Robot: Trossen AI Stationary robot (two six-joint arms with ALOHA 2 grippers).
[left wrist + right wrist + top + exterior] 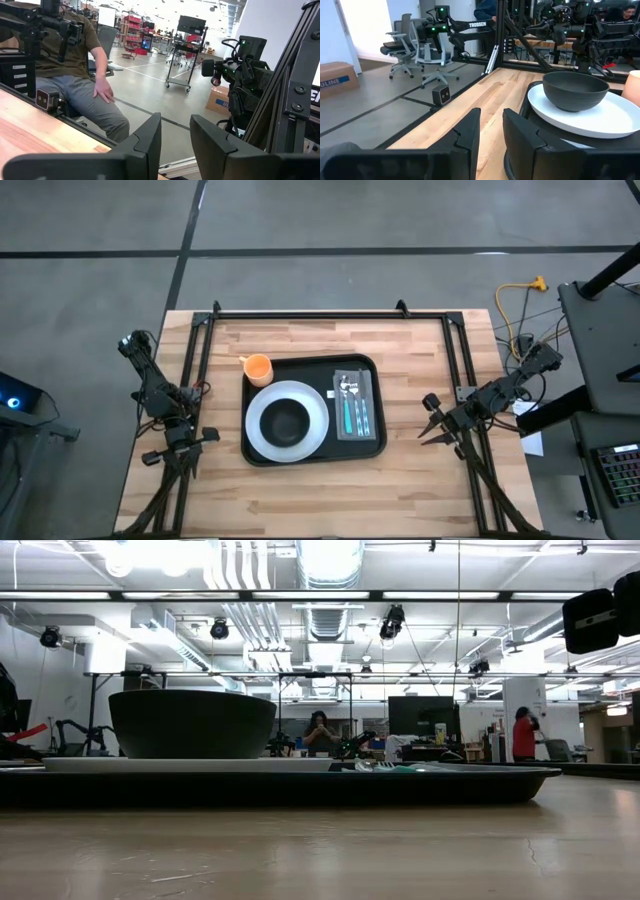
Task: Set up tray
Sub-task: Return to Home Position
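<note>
On the table's middle, seen from above, the tray [300, 370] lies between the two arms, carrying plate [258, 430], bowl [286, 423], cup [258, 367] and napkin [369, 395] (cutlery [354, 410] on it). Left wrist view: left gripper [175, 119], fingers slightly apart. Right wrist view: right gripper [491, 112] near the tray, fingers slightly apart.

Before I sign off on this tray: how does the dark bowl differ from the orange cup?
Size: the bowl is much wider than the cup.
Colour: the bowl is dark grey, the cup orange.
Support: the bowl sits on the white plate. The cup stands directly on the tray, at its far left corner next to the plate.
Shared: both are upright, open side up, on the tray.
</note>
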